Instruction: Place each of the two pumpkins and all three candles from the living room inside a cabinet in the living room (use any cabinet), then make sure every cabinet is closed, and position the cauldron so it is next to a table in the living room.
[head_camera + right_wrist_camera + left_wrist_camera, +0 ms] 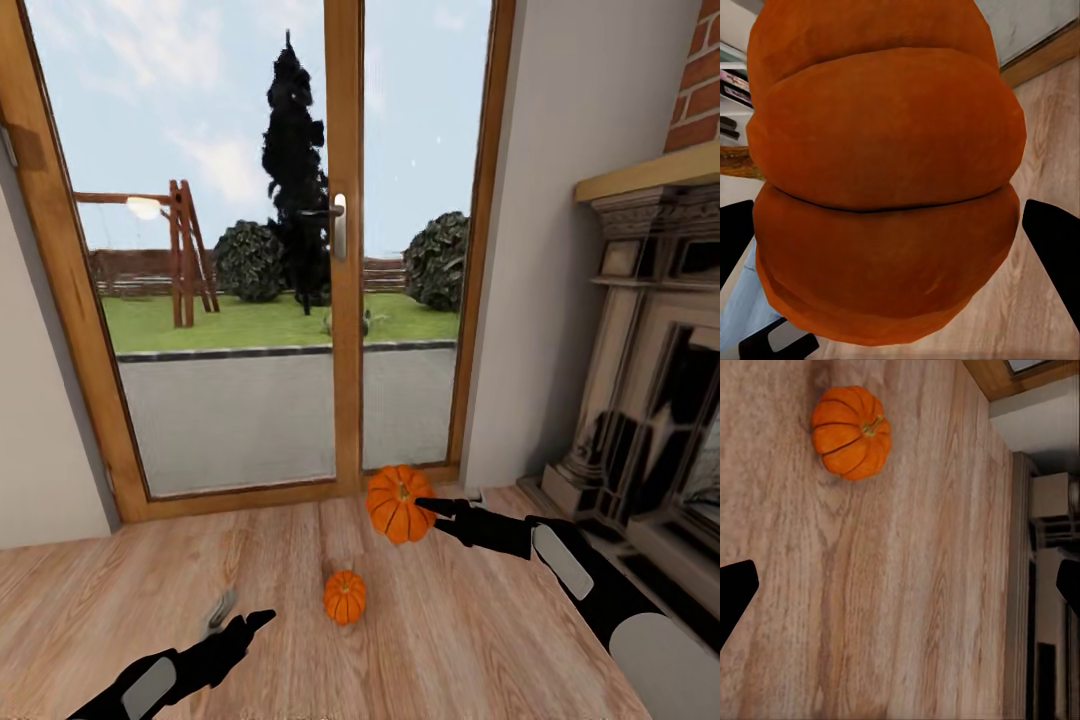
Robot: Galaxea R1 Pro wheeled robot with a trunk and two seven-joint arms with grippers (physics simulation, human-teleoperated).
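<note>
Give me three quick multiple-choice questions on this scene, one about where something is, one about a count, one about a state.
1. Where is the smaller pumpkin?
A on the wooden floor
B on the fireplace mantel
C in a drawer

2. How many pumpkins show in the head view?
A one
B two
C three

3. What is the right gripper doing?
A hanging open
B gripping a pumpkin
C holding a candle

Answers: A, it sits on the planks; B, two orange ones show; B, the fingers flank the pumpkin in the right wrist view.
</note>
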